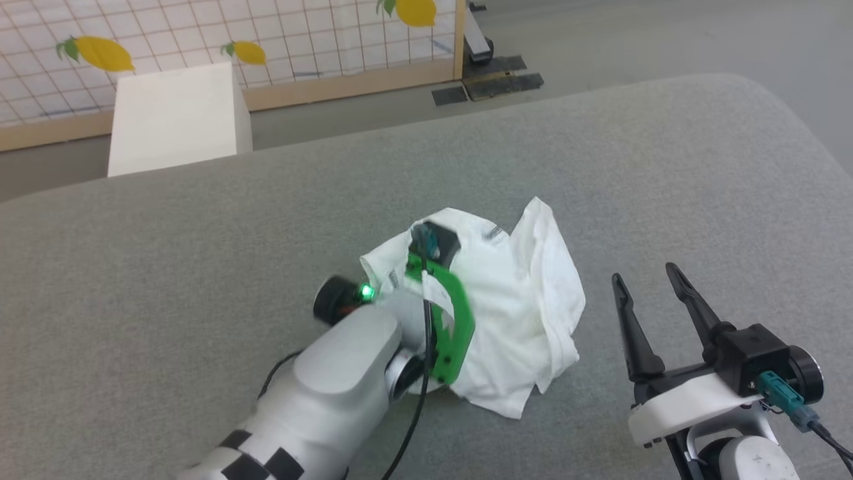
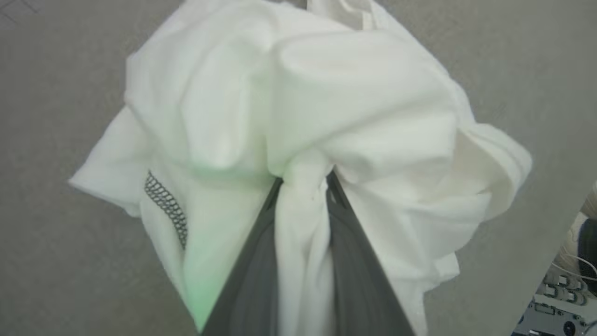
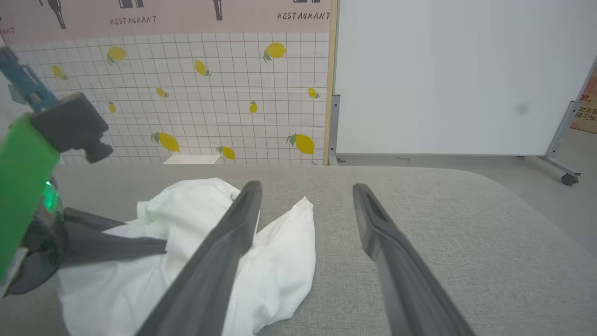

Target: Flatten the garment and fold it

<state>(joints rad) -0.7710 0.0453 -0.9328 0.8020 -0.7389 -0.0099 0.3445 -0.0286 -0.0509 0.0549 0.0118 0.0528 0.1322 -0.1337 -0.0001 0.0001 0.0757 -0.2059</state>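
The garment [image 1: 526,300], a white T-shirt with dark zigzag seam stitching [image 2: 168,205], lies crumpled in the middle of the grey padded surface [image 1: 666,167]. My left gripper [image 2: 305,177] is shut on a bunched fold of it, the cloth pinched between the two dark fingers. In the head view the left wrist with its green mount [image 1: 450,320] covers the shirt's left part. My right gripper [image 1: 646,277] stands open to the right of the shirt, apart from it and empty. In the right wrist view, its left finger [image 3: 233,233] overlaps the garment [image 3: 280,252].
A white box [image 1: 174,117] stands beyond the far edge of the surface, in front of a lemon-patterned grid partition [image 1: 266,33]. A whiteboard on wheels [image 3: 457,74] stands behind. The surface's far right corner [image 1: 753,87] is rounded.
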